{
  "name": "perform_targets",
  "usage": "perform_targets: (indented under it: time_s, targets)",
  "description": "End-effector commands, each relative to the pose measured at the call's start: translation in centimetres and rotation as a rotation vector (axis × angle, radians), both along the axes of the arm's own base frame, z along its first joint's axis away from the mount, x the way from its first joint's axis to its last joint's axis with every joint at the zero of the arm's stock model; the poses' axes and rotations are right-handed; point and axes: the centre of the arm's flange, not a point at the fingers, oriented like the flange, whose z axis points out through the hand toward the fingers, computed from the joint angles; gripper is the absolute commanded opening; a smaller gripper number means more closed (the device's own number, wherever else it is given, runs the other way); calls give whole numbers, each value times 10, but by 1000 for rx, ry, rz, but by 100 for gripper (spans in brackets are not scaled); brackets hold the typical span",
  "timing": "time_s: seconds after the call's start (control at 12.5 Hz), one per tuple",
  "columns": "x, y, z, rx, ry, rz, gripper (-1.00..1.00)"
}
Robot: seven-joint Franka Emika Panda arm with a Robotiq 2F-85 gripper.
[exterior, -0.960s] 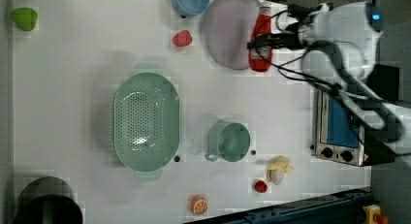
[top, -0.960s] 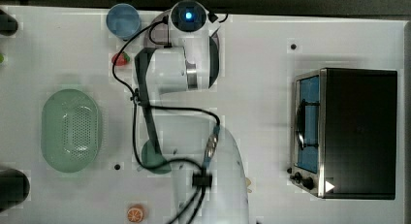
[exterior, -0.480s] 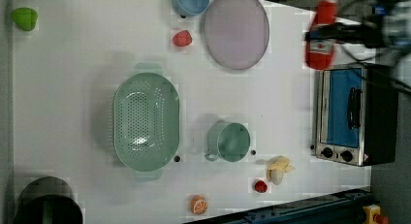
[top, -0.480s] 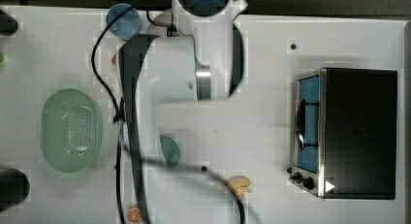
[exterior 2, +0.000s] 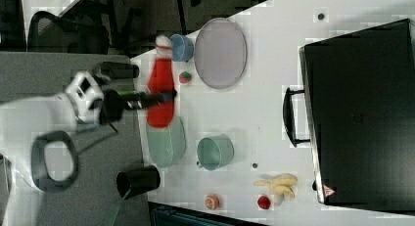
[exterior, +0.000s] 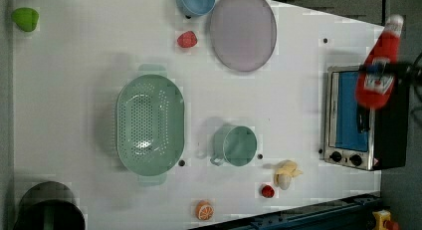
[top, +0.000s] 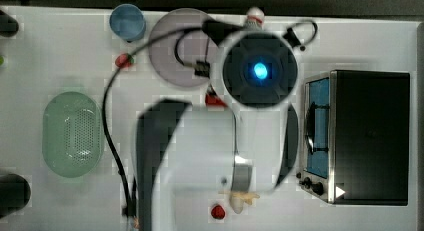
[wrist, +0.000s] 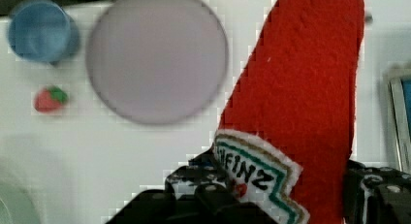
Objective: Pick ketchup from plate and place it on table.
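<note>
**Ketchup lifted off the plate**

Between the claw's fingers the ketchup is clamped at its label, now high in the air; a moment ago it was at the plate's edge. Below the claw, the plate is bare. Next comes the table; strawberry, blue bowl and oven sit nearby.

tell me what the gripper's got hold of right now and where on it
The gripper holds the ketchup bottle, clamped across the lower body at its label, cap end pointing away. The bottle is lifted clear of the plate.
</note>
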Motion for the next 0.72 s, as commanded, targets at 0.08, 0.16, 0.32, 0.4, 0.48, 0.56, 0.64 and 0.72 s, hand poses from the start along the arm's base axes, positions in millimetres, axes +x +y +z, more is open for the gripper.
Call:
perform_targets:
  time_s: [0.08, 0.16, 0.32, 0.4, 0.48, 0.56, 0.64, 0.72]
  targets:
    - [-38, -10, -80, 20, 175, -73, 18]
    - [-52, -15, -96, 20, 188, -86, 18]
    - [-73, -21, -135, 21, 192, -103, 18]
    - [-79, -20, -156, 21, 181, -104, 18]
    - [-82, -19, -176, 21, 167, -102, 18]
    - [-84, -18, -195, 22, 163, -101, 18]
    - [-85, -18, -213, 24, 167, -101, 18]
    - [-84, -18, -230, 27, 177, -100, 18]
